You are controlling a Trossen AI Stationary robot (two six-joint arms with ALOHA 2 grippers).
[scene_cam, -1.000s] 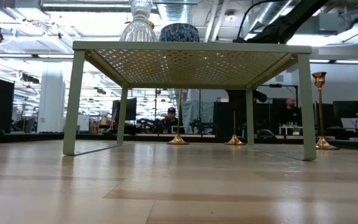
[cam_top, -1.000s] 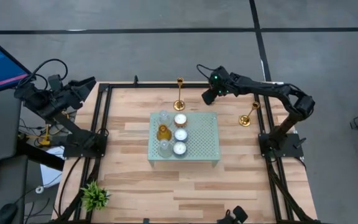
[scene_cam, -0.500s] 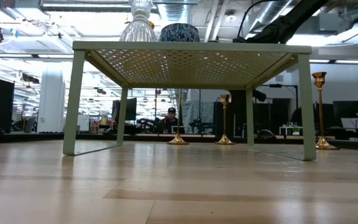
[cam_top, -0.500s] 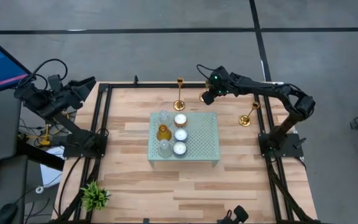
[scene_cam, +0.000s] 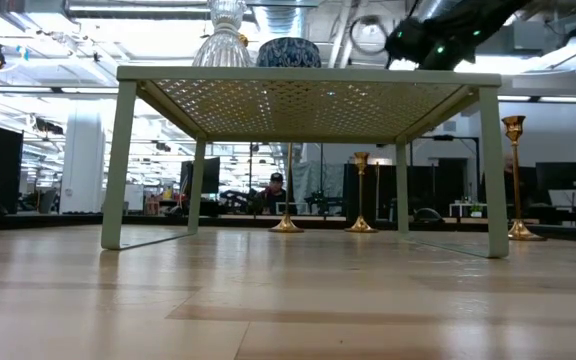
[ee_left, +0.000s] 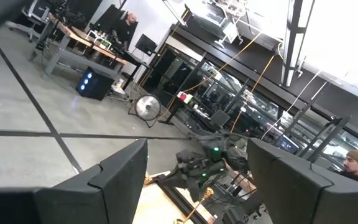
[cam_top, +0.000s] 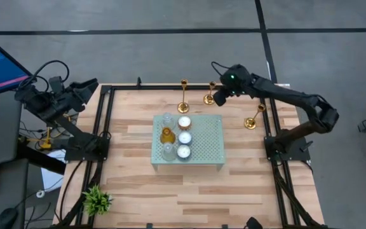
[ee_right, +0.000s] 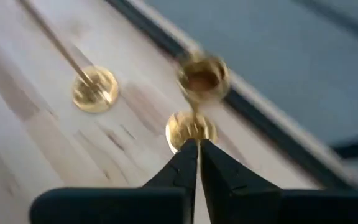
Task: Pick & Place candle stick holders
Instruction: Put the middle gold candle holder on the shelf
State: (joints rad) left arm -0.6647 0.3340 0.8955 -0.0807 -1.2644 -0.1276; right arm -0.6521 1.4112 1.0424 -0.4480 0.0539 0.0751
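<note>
Since the earlier frame, the right tool (cam_top: 220, 97) is pulling back from the short candlestick (cam_top: 209, 98), now standing free on the bench (cam_top: 138, 191) beside the tall candlestick (cam_top: 183, 105). In the low view, three candlesticks are standing behind the green rack (scene_cam: 308, 80). In the right wrist view, the fingers (ee_right: 185, 165) are pressed together, gripping nothing. The left tool (cam_top: 91, 86) is waiting spread, off the bench.
</note>
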